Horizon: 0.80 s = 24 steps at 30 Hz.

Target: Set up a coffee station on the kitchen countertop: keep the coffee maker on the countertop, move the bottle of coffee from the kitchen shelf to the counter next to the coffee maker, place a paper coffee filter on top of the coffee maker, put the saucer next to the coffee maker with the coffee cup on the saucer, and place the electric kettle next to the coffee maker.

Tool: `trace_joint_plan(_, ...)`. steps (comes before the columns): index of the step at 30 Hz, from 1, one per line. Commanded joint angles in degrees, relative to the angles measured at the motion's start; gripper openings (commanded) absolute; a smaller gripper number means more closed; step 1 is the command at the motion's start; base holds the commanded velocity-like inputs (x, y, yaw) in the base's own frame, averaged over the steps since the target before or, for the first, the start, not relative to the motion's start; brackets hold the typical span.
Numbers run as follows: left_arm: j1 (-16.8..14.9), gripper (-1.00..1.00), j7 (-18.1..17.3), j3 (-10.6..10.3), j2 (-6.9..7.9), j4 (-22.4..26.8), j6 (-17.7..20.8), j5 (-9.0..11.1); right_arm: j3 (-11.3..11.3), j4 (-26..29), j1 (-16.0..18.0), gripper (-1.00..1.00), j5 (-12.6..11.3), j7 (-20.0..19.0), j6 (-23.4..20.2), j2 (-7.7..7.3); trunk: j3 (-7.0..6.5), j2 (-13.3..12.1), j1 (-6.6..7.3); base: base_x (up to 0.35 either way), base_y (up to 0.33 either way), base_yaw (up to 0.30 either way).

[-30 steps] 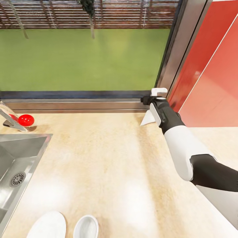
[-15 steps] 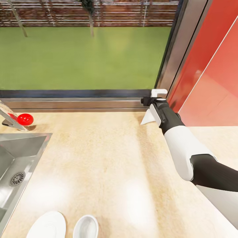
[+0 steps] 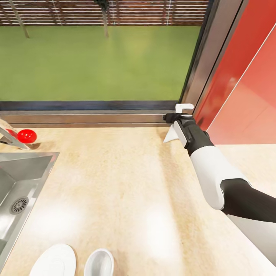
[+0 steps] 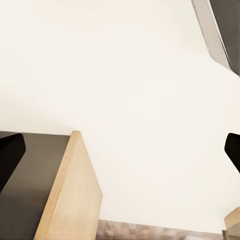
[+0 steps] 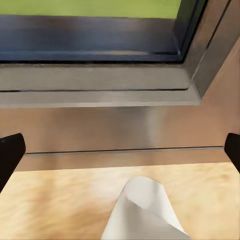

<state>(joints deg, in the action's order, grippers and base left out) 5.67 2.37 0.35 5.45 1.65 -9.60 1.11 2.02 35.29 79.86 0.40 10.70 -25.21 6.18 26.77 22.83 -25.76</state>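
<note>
White paper, folded into a small cone: the paper coffee filter (image 3: 171, 137) lies on the kitchen countertop (image 3: 122, 184) at about one o'clock from the middle of the worktop, close under the window sill (image 3: 84, 118) and near the red wall panel (image 3: 245, 99). The right gripper (image 3: 177, 117) hovers right over it, arm stretched toward the corner; in the right wrist view the filter (image 5: 142, 212) sits between the two dark fingertips (image 5: 10, 152), which stand wide apart and touch nothing. Down at seven o'clock, by the near edge, the saucer (image 3: 53, 262) and the coffee cup (image 3: 99, 263) sit side by side, just apart. The steel sink (image 3: 19, 184) is at nine o'clock, with a red ball (image 3: 27, 135) beyond it. The left gripper (image 4: 120, 150) hangs wide open before a pale wall and a wooden board (image 4: 72, 200)
</note>
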Motion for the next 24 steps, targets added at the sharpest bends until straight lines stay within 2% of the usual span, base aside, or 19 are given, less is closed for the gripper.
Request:
trace_joint_plan(1, 0.04, 1.0, 0.09, 0.0, 0.0, 0.1, -0.11, 0.11, 0.2, 0.05, 0.03, 1.0, 0.04, 0.27, -0.37, -0.02, 0.17, 0.09, -0.03, 0.0, 0.0, 0.0)
trace_joint_plan(14, 0.04, 1.0, 0.18, 0.09, 0.0, 0.1, -0.07, 0.29, 0.19, -0.73, 0.03, 1.0, 0.12, 0.23, -0.37, -0.03, 1.28, 0.09, -0.03, -0.038, -0.019, 0.0)
trace_joint_plan(24, 0.04, 1.0, 0.18, 0.09, 0.0, 0.1, -0.03, 0.3, 0.18, -3.34, 0.03, 1.0, 0.13, 0.2, -0.31, -0.1, 1.39, 0.09, -0.03, -0.002, -0.001, 0.0)
